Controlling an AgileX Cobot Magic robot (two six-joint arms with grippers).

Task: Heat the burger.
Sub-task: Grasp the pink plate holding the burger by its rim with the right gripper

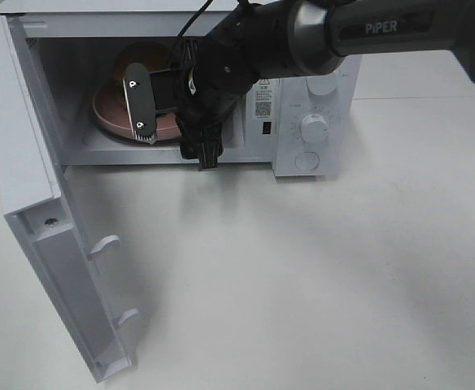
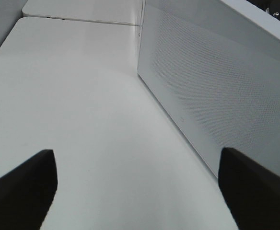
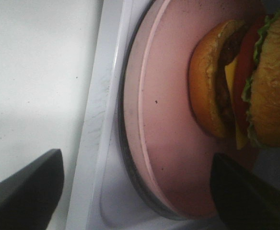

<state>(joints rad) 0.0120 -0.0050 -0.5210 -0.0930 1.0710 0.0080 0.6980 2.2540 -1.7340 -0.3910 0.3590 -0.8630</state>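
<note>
Your right hand [image 1: 144,110] reached into the open microwave [image 1: 315,122], its fingers [image 3: 27,191] spread apart with nothing between them. The burger [image 3: 240,81] sat on the pink plate [image 3: 171,96] inside the cavity, and the plate rested on the glass turntable [image 3: 130,177] there. In the right wrist view the plate's near edge lay between your two fingertips, though neither pad touched it (the burger itself stood further in, toward the back of the plate). From the high camera most of the burger was hidden behind the arm [image 1: 302,36]; only a part of its bun showed above the plate.

The microwave door [image 1: 50,236] hung wide open on the left, swung out over the white worktop [image 1: 319,276].

Your left hand [image 2: 137,191] was also spread apart and empty, held over bare worktop beside the microwave's perforated outer wall [image 2: 216,91].
</note>
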